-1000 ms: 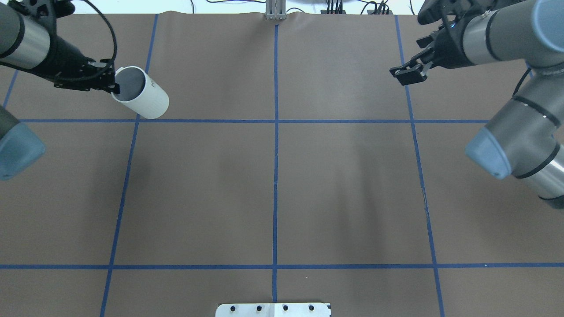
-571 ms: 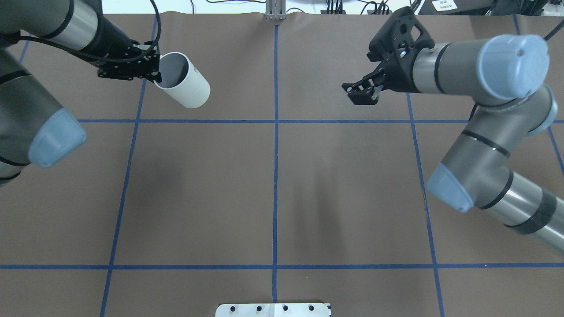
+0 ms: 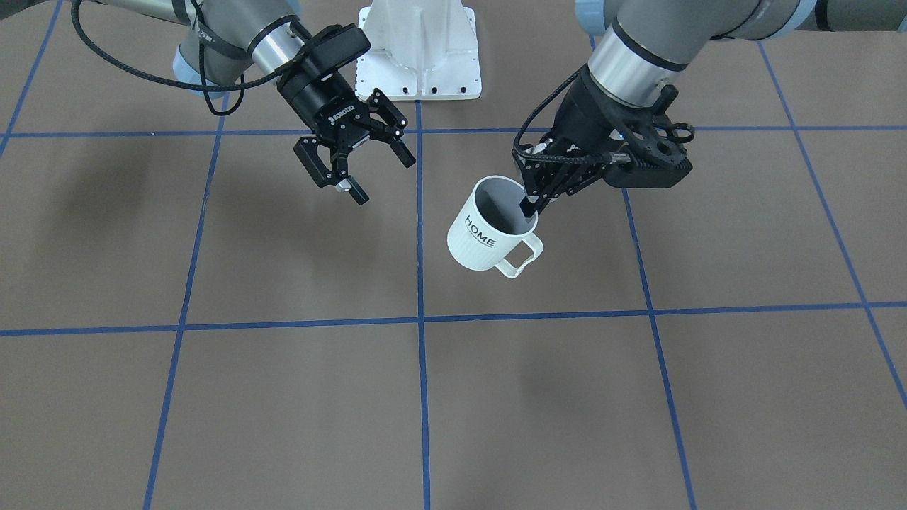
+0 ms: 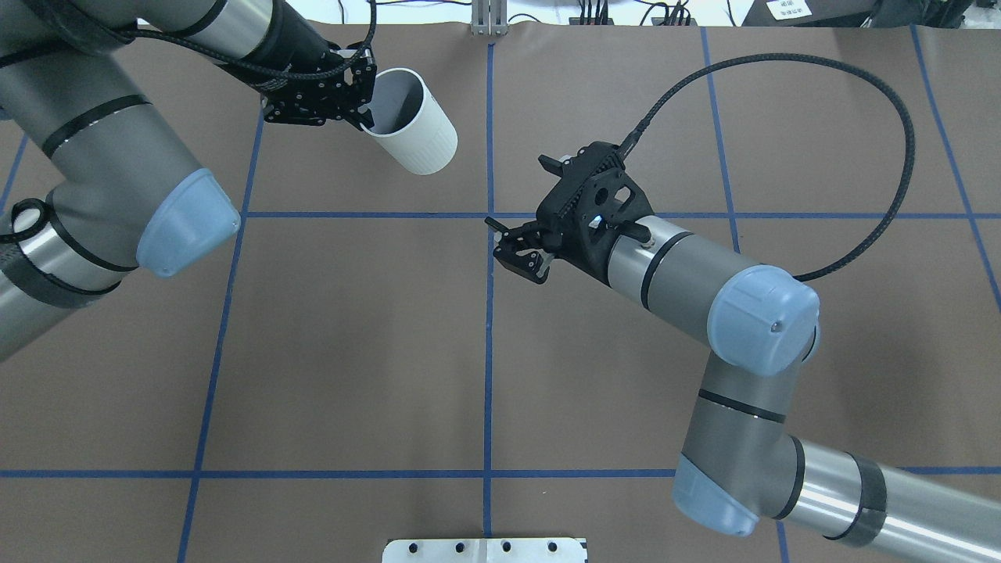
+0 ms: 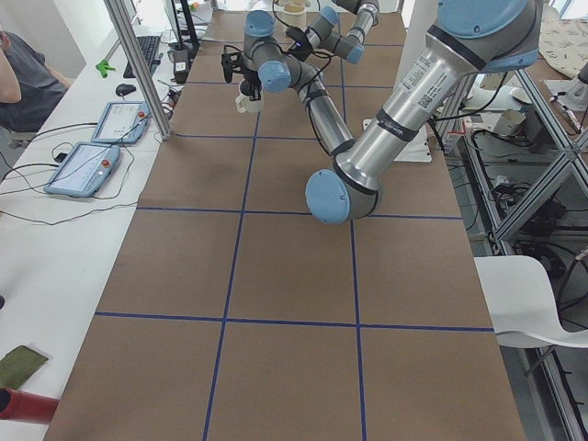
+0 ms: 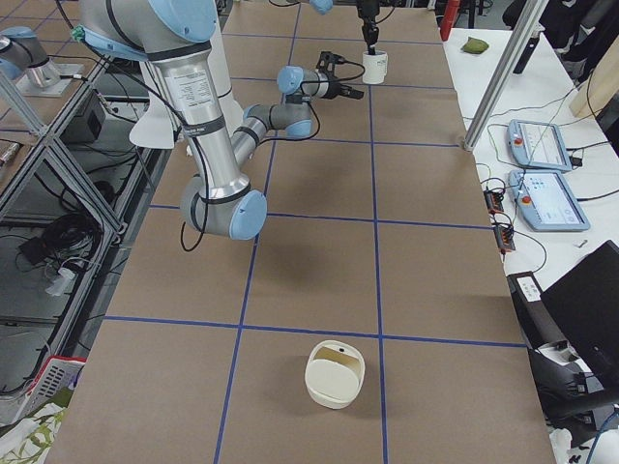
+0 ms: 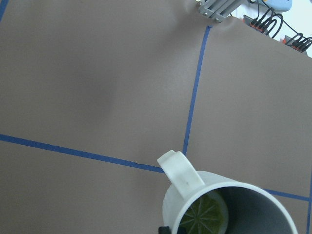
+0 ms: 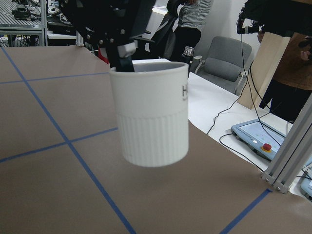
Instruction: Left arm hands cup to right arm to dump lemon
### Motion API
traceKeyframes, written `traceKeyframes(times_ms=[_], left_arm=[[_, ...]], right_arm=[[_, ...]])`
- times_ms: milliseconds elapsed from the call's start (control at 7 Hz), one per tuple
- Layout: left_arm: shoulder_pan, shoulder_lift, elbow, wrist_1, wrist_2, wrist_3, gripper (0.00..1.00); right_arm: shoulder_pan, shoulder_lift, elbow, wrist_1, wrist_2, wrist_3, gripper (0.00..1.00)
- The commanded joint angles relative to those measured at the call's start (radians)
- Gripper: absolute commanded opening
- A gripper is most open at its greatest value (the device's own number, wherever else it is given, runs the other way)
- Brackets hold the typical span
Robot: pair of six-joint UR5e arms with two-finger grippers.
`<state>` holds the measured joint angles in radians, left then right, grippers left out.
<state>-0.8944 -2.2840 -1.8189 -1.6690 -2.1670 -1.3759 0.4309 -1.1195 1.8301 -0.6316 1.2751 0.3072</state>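
- Pinching the cup [image 3: 482, 237] by its rim, the left gripper [image 3: 530, 204] risks tipping out the lemon [image 7: 204, 217]
- Right gripper [image 3: 379, 177], spread wide beside the cup, might knock it

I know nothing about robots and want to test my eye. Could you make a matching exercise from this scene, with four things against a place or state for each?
Things:
1. white HOME mug
2. lemon slice
3. left end effector
4. right end effector

Places or states:
A. open and empty
B. lying at the bottom of the mug
C. hanging above the table
D. shut on the mug's rim

Pairs: 1-C, 2-B, 3-D, 4-A
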Motion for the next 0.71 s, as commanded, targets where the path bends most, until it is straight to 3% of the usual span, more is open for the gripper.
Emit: traceKeyframes(times_ms=[0, 571], left_arm=[[0.02, -0.019, 0.001, 0.0, -0.001, -0.028, 0.0], [0.089, -0.031, -0.017, 0.0, -0.005, -0.034, 0.0]], right_arm=[[-0.043, 0.016, 0.0, 0.02, -0.063, 0.001, 0.98], [-0.046, 0.029, 0.0, 0.023, -0.088, 0.023, 0.98]])
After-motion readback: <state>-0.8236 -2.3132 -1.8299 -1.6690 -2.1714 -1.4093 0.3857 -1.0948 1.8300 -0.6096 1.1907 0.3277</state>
